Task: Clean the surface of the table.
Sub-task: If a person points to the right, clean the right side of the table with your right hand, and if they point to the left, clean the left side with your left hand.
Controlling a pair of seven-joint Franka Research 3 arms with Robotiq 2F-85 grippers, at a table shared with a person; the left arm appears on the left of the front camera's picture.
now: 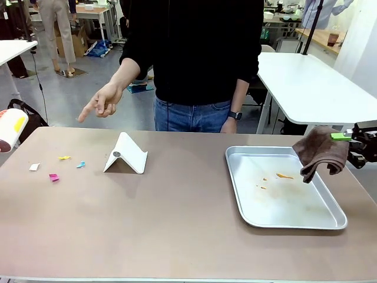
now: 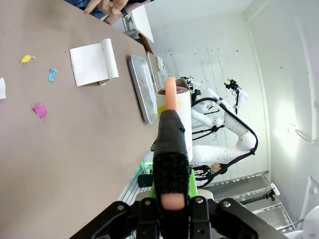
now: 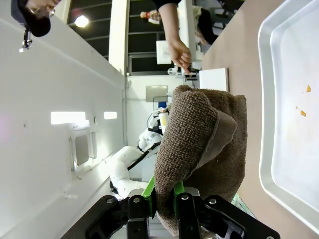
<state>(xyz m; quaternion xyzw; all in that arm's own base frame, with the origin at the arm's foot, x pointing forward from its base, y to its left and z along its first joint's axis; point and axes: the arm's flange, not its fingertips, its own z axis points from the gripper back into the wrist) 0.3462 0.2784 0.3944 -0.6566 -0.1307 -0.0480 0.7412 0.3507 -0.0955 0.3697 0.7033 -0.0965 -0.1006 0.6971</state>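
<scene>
The taupe-brown table [image 1: 177,224] carries small paper scraps at its left: white [image 1: 34,167], yellow [image 1: 63,157], blue [image 1: 80,164] and pink [image 1: 53,177]. My left gripper [image 2: 172,201] is shut on the pink-orange handle of a lint roller [image 2: 174,104], held above the table's left end; the roller's white head [image 1: 10,127] shows at the picture's left edge. Off the table's right edge, my right gripper [image 1: 344,137] is shut on a brown cloth [image 1: 321,152] that hangs over the tray's corner. In the right wrist view, that gripper [image 3: 167,201] clamps the cloth [image 3: 199,144].
A silver tray [image 1: 238,177] with orange crumbs lies on the right. Left of centre sits a white folded stand [image 1: 125,154]. The person stands at the far edge, one hand [image 1: 100,103] pointing down toward the scraps. White tables stand behind.
</scene>
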